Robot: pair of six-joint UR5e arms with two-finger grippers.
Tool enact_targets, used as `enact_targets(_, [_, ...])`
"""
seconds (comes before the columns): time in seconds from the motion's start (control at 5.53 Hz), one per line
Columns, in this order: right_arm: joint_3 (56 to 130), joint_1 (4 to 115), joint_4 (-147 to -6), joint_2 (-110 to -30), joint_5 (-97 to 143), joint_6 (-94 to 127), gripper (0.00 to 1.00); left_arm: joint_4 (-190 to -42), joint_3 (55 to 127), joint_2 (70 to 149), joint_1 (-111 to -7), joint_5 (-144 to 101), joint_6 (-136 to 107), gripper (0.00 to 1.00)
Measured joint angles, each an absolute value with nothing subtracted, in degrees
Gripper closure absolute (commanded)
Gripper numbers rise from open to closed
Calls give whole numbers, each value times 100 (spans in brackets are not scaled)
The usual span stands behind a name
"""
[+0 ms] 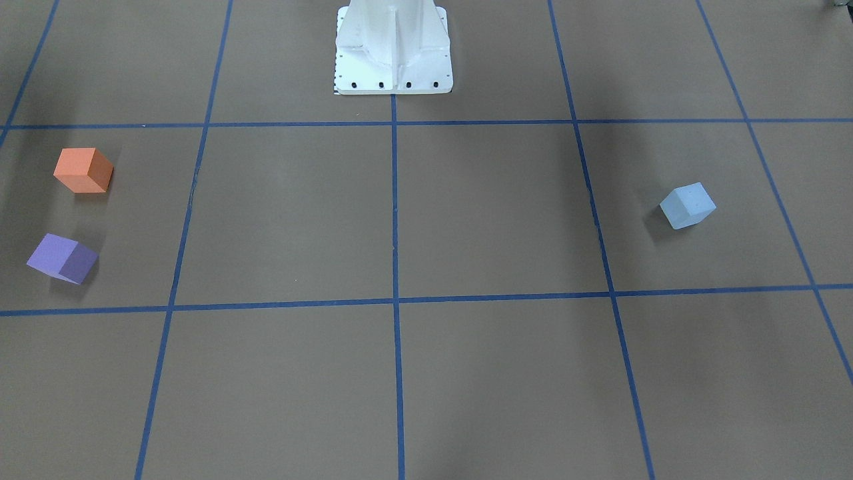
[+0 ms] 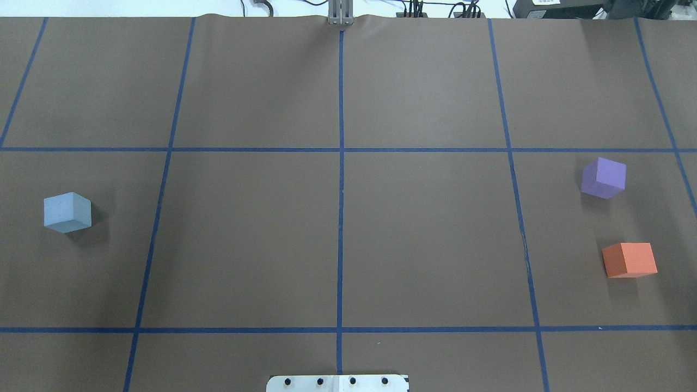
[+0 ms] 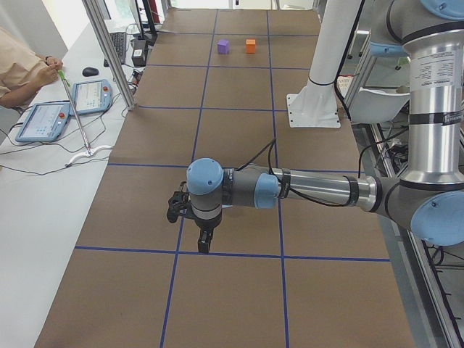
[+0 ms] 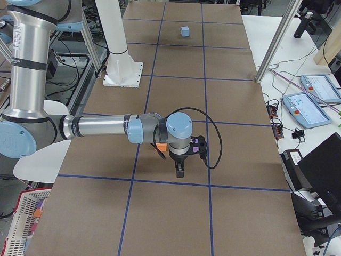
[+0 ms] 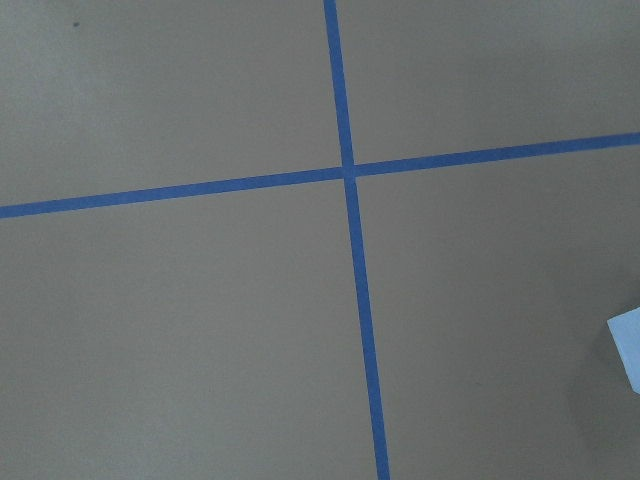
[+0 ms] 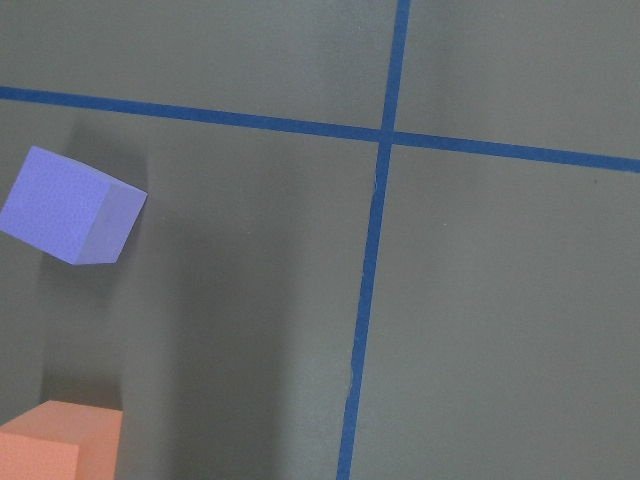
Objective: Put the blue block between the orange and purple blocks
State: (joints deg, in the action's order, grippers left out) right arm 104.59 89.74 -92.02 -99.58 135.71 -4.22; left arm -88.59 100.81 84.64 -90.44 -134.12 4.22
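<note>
The light blue block (image 2: pixel 67 212) sits alone on the brown table at the robot's left; it also shows in the front view (image 1: pixel 688 205) and at the right edge of the left wrist view (image 5: pixel 628 345). The purple block (image 2: pixel 603 177) and the orange block (image 2: pixel 629 259) sit at the robot's right with a gap between them; both show in the right wrist view (image 6: pixel 70 205) (image 6: pixel 55 445). My left gripper (image 3: pixel 205 245) and right gripper (image 4: pixel 180 172) hang above the table and show only in the side views. I cannot tell whether they are open or shut.
The white robot pedestal (image 1: pixel 393 47) stands at the table's middle on the robot's side. Blue tape lines (image 2: pixel 341 218) divide the brown surface into squares. Tablets (image 3: pixel 69 109) and cables lie on a side bench, where a person sits.
</note>
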Motion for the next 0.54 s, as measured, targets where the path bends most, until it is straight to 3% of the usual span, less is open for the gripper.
enact_targets(0.54, [10485,8974,-9202,-9951,13579,-419,0,-8850,10256,8480,-8988,-13401,384,0])
